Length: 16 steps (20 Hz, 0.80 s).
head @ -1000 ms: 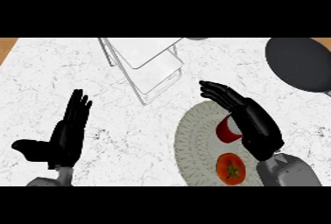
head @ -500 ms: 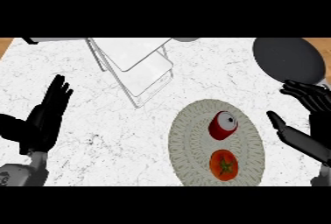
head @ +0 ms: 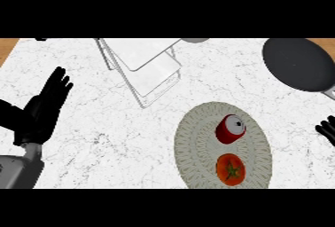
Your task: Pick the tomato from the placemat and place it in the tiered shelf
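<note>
A red tomato (head: 230,169) with a green stem lies on the near part of a round, pale woven placemat (head: 193,146). Just beyond it on the same mat stands a red can-like object (head: 230,129) with a white top. The white wire tiered shelf (head: 145,66) stands at the back centre of the marble counter. My left hand (head: 43,110) rests open at the left, fingers up, far from the mat. Only fingertips of my right hand (head: 326,131) show at the right edge, apart from the tomato.
A dark frying pan (head: 300,64) sits at the back right with its handle toward the right edge. Wooden surface shows beyond the counter's far corners. A small grey object (head: 195,40) peeks in at the top behind the shelf.
My right hand has drawn away from the placemat to the right edge, leaving the tomato and red can uncovered. The whole view has barely shifted, so the mat still sits right of centre.
</note>
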{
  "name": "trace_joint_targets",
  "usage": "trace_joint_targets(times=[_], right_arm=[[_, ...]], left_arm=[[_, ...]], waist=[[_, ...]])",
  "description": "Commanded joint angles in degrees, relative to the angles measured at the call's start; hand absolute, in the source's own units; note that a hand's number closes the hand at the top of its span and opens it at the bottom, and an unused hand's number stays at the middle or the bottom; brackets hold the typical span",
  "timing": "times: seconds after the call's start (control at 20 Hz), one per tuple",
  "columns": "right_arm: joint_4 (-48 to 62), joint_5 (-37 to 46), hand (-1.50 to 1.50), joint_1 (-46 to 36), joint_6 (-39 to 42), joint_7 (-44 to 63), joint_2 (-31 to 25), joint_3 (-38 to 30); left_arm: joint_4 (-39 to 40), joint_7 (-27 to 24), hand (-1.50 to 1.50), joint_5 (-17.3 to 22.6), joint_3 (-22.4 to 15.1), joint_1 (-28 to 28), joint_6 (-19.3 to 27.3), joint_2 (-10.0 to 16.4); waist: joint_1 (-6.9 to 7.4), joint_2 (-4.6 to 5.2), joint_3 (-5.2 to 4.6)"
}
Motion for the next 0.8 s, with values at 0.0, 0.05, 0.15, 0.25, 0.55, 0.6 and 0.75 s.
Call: trace_joint_targets(times=[0.0,0.05,0.15,0.25,0.55,0.6,0.75], right_arm=[[-7.7,5.68,-1.5,5.17,3.6,10.82,-8.72,1.21],[-8.02,9.28,-1.5,5.75,4.1,11.85,-10.85,0.84],[-9.19,17.23,-1.5,5.45,5.39,15.22,-16.96,-1.55],[-13.56,24.02,-1.5,7.73,5.78,19.35,-20.14,-2.86],[-18.44,33.35,-1.5,4.34,5.79,35.85,-24.24,4.01],[-19.22,32.74,-1.5,2.46,5.79,38.7,-25.48,5.05],[-16.7,34.37,-1.5,-2.34,3.84,44.09,-25.83,10.72]], left_arm=[[0.1,-0.04,0.0,0.28,0.51,-0.44,-1.03,0.28],[0.07,1.62,0.0,-0.31,-0.33,-1.91,-0.45,0.14],[0.33,1.47,0.0,0.02,0.47,-1.94,-0.61,0.62],[0.32,0.87,0.0,-0.07,0.31,-0.85,-0.03,-0.26],[0.65,1.2,0.0,-1.09,-1.56,-2.65,-0.64,-1.77],[0.4,2.43,0.0,-0.98,-0.83,-4.3,-0.56,-0.82],[0.32,3.01,0.0,-1.28,-1.95,-4.75,-0.69,-1.99]], waist=[[0.42,0.13,-0.25],[0.17,0.21,-0.22],[0.54,0.38,-0.47],[-0.22,0.05,-0.58],[2.21,0.61,-0.32],[2.6,0.64,-0.39],[3.32,0.68,-0.27]])
